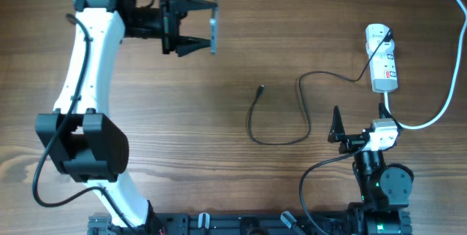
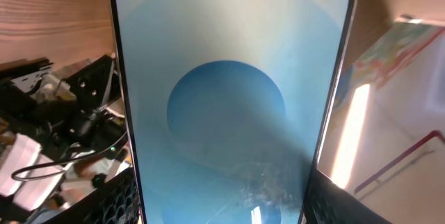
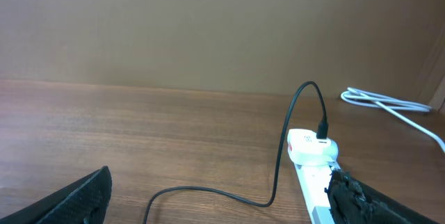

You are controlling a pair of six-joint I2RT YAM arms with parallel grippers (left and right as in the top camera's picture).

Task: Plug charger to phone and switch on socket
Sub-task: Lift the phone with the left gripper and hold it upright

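The left tool [image 1: 210,25] pinches the phone [image 2: 229,99] by its long sides at the far left, standing on its edge as seen from above. We judge that the phone can slip or turn in this hold when a plug is pushed into it, because only its smooth sides are pressed. The right tool [image 3: 219,193] is spread and holds nothing, at the near right, near the socket [image 1: 381,58]. The small tip [image 1: 261,87] of the charger [image 1: 281,141] lies loose on the surface [image 1: 182,118] in the middle, well apart from both tools; a hard pull there may drag its other end out of the socket
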